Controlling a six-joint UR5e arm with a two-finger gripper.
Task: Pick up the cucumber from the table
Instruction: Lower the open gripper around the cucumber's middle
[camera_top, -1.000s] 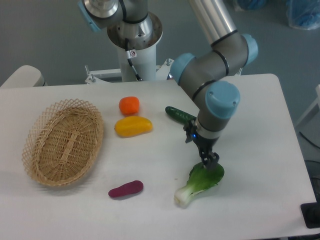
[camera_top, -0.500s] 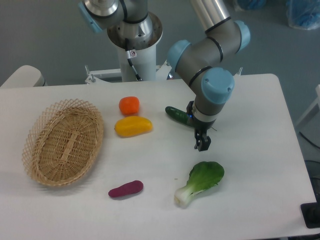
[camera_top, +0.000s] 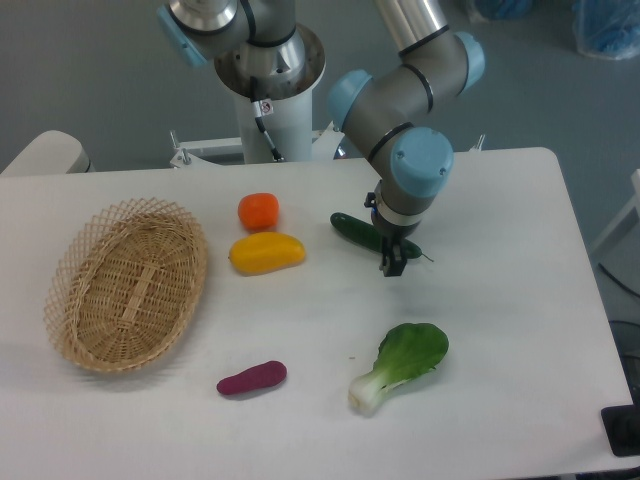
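The cucumber (camera_top: 354, 229) is dark green and slim and lies on the white table (camera_top: 500, 330) right of the yellow fruit. Its right half is hidden behind my wrist, and a thin stem tip shows at the right. My gripper (camera_top: 392, 263) hangs just in front of the cucumber's right part, fingers pointing down. The fingers are wide open with nothing between them.
A wicker basket (camera_top: 126, 283) sits at the left. An orange fruit (camera_top: 258, 210) and a yellow fruit (camera_top: 266, 252) lie left of the cucumber. A bok choy (camera_top: 400, 364) and a purple vegetable (camera_top: 251, 378) lie near the front.
My gripper has moved down, back and left, away from the bok choy, and now hangs by the cucumber. The objects have not moved.
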